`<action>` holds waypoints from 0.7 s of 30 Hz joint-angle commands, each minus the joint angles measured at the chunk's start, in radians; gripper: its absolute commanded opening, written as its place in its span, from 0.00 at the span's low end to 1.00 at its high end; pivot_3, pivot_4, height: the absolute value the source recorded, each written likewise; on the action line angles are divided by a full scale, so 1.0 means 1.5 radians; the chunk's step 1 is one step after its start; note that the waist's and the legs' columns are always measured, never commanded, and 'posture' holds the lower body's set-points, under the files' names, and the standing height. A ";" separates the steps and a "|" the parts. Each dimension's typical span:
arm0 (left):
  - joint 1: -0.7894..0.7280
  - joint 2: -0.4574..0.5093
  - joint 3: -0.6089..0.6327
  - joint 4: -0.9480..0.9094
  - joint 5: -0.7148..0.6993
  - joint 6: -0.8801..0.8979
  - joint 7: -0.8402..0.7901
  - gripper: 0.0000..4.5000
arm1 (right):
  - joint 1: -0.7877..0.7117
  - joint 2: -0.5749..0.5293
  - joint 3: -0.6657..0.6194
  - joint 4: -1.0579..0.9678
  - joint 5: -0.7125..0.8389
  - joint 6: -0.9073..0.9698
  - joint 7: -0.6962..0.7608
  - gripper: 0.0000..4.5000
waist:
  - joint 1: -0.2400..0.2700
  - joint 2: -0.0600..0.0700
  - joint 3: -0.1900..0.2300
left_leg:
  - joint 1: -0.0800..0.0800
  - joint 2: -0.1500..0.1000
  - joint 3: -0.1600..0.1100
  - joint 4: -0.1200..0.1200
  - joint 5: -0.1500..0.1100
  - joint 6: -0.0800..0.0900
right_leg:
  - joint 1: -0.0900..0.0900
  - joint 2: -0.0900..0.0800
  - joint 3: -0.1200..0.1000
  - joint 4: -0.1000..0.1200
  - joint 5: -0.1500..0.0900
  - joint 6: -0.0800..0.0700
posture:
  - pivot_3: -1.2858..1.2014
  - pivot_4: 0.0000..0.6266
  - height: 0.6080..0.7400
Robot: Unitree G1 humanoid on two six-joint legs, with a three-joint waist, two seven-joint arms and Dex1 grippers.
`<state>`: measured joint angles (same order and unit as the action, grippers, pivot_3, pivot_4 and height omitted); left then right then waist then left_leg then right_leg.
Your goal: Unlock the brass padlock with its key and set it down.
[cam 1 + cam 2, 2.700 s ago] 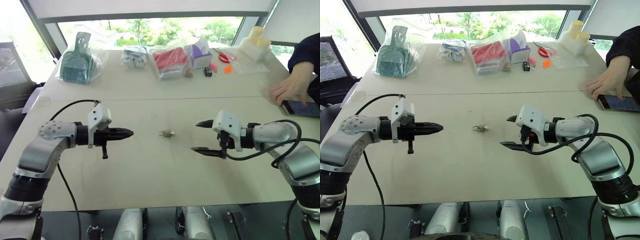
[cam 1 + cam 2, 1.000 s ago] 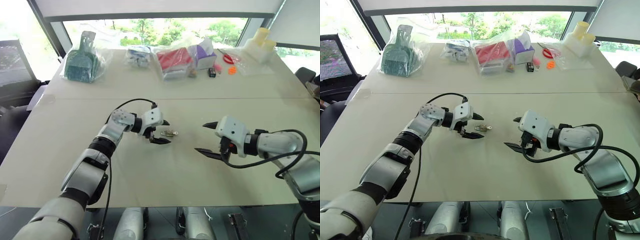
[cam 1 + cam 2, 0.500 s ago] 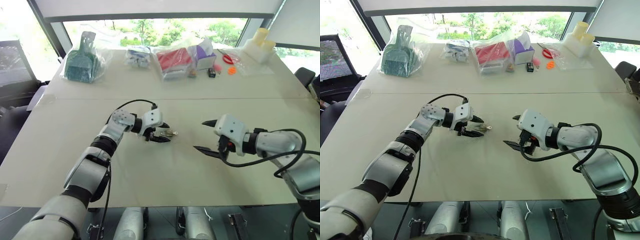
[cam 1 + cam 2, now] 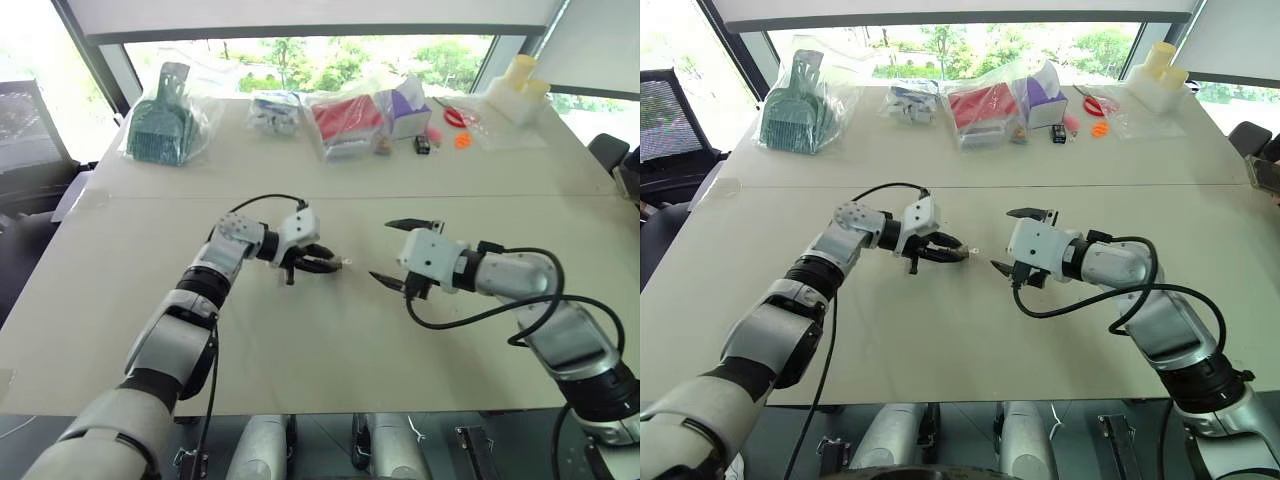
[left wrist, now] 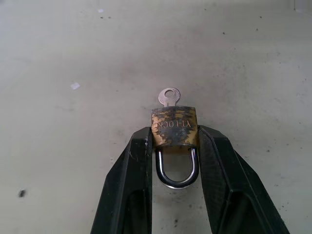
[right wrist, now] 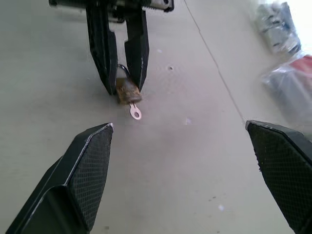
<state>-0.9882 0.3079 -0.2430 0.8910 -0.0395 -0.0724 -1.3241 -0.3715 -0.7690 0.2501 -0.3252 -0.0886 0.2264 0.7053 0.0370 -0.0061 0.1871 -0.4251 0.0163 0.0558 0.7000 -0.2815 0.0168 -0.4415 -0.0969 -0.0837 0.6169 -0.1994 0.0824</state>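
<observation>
Brass padlock (image 5: 174, 126) is pinched by its body between the left gripper (image 5: 173, 146) fingers, shackle pointing back toward the wrist and shut. Key (image 5: 169, 96) sits in the keyhole, bow sticking out past the fingertips. Lock hangs just off the table (image 4: 300, 350), mid-table between the two arms.

Right gripper (image 6: 180, 141) is spread wide, empty, aimed at the key bow from just beside it. No contact yet.

Step in hand, as I read it: lock is presented, key grab is pending. Next move needs the right jaws lined up across the flat bow, closed on it, then a wrist roll while the left holds the body firm. Bow is thin and small, so a slip is likely.

Containers: clear bags along the far table edge. One holds a green dustpan (image 4: 155, 125), one a red item (image 4: 345, 120), one small dark-and-white bits (image 4: 272, 110). Exact contents I can't tell.
</observation>
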 commanded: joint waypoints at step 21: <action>0.015 0.024 0.023 -0.194 -0.045 0.108 -0.032 0.16 | -0.074 0.104 0.036 0.117 -0.179 -0.189 -0.068 0.24 | -0.002 0.000 0.000 | 0.000 0.000 0.002 0.000 0.000 0.000 | 0.000 0.000 0.000 0.000 0.000 0.000 | 0.52 0.24 1.00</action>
<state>-0.9558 0.3431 -0.2127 0.6415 -0.0973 0.0950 -1.3708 -0.4614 -0.6161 0.3162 -0.1339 -0.3528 -0.0362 0.6075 0.0337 -0.0060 0.1872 -0.4249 0.0162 0.0581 0.7000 -0.2813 0.0166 -0.4408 -0.0966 -0.0837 0.6168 -0.1993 0.0827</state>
